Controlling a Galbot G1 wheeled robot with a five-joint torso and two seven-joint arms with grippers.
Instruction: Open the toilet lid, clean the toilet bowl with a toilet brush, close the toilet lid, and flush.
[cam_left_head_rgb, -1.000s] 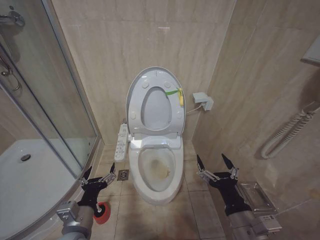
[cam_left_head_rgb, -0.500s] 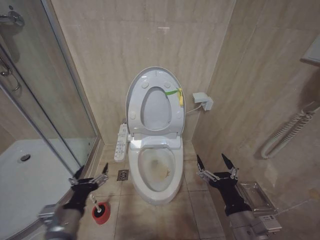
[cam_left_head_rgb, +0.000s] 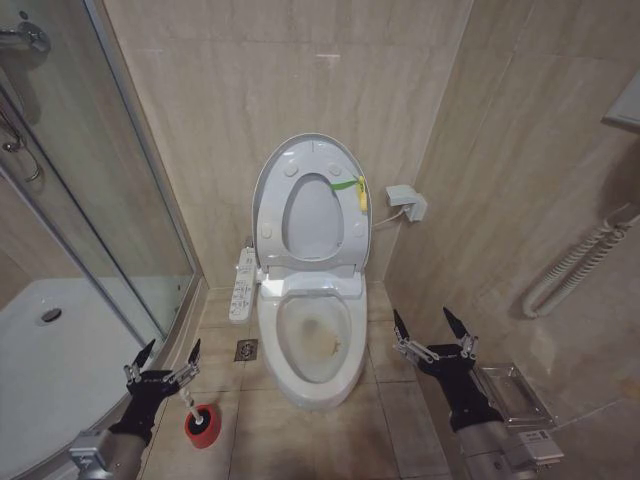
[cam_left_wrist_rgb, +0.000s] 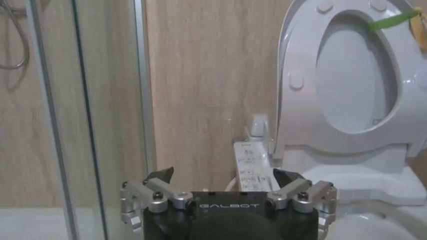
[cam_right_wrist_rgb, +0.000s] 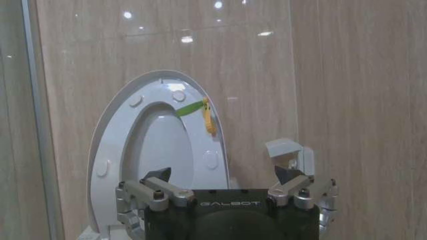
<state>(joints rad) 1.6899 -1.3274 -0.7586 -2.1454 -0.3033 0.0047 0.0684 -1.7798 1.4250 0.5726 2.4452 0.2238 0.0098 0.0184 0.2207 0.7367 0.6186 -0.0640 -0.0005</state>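
Observation:
The toilet lid (cam_left_head_rgb: 312, 218) stands raised against the back wall, with the seat ring (cam_left_head_rgb: 345, 232) and its green-yellow tag up against it. Below lies the toilet bowl (cam_left_head_rgb: 318, 340), stained yellowish-brown inside. The toilet brush (cam_left_head_rgb: 189, 404) stands on the floor left of the toilet, its thin white handle rising from a red cup holder (cam_left_head_rgb: 203, 424). My left gripper (cam_left_head_rgb: 167, 353) hangs open just up and left of the handle, holding nothing. My right gripper (cam_left_head_rgb: 424, 322) is open to the right of the bowl. The wrist views show the lid (cam_left_wrist_rgb: 353, 90) (cam_right_wrist_rgb: 157, 150) beyond the open left gripper (cam_left_wrist_rgb: 223, 176) and right gripper (cam_right_wrist_rgb: 223, 175).
A glass shower enclosure (cam_left_head_rgb: 100, 230) and its white tray (cam_left_head_rgb: 60, 360) close off the left side. A control panel (cam_left_head_rgb: 241, 285) hangs beside the toilet, with a floor drain (cam_left_head_rgb: 246, 350) below. A wall box (cam_left_head_rgb: 405, 202), a white hose (cam_left_head_rgb: 575, 260) and a metal rack (cam_left_head_rgb: 515, 395) stand at the right.
My left arm has drawn back and to the left toward the shower edge, uncovering the red holder and the brush handle. The right arm has not moved.

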